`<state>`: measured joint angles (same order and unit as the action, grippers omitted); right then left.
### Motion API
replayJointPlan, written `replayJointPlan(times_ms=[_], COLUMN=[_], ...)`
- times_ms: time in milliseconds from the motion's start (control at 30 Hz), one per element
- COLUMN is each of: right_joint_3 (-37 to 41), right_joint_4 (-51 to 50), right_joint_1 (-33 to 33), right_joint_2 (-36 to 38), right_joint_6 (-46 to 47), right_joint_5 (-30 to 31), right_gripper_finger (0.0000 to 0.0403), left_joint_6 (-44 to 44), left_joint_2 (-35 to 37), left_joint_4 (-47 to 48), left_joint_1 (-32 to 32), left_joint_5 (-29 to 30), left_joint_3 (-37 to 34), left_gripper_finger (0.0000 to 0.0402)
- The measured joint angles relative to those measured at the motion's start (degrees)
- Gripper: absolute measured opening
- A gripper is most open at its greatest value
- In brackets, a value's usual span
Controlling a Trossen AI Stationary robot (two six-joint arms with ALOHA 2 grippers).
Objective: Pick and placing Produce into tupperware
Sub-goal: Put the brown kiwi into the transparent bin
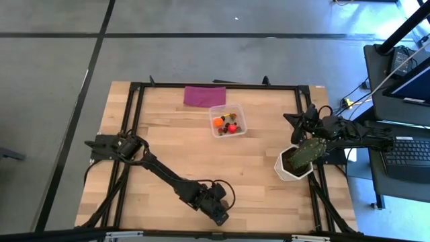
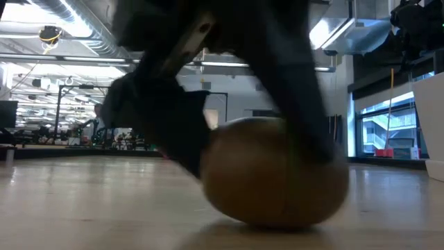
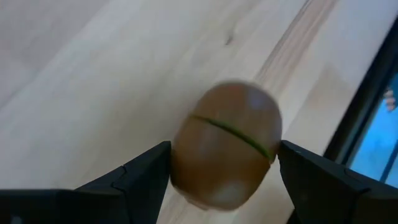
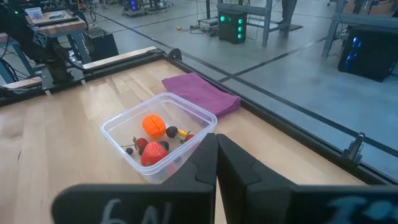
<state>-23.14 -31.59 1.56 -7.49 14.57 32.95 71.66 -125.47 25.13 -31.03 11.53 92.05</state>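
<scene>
The left gripper sits low at the near edge of the worktop, its 2 fingers spread wide on either side of a brown oval lump that rests on the wood; whether they touch it cannot be told. The tupperware stands near the far edge, just beside a purple cloth, holding an orange ball, a strawberry and small dark bits. The right gripper waits near the right edge, fingers pressed together, by a cactus in a white pot.
</scene>
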Motion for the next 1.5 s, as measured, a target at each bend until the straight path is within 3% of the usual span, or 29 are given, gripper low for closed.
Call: replayJointPlan(times_ms=[233, 1500], right_joint_3=[0.0, 0.0], right_joint_4=[0.0, 0.0], right_joint_1=[0.0, 0.02], right_joint_2=[0.0, 0.0], right_joint_6=[0.0, 0.15], right_joint_5=[0.0, -0.13], right_gripper_finger=[0.0009, 0.0009], left_joint_6=[-0.26, -1.88], left_joint_2=[0.0, 0.0], left_joint_4=[5.22, 6.08], left_joint_1=[0.0, 3.82], left_joint_5=[-3.3, -3.08], left_joint_3=[0.0, 0.0], left_gripper_finger=[0.0281, 0.0276])
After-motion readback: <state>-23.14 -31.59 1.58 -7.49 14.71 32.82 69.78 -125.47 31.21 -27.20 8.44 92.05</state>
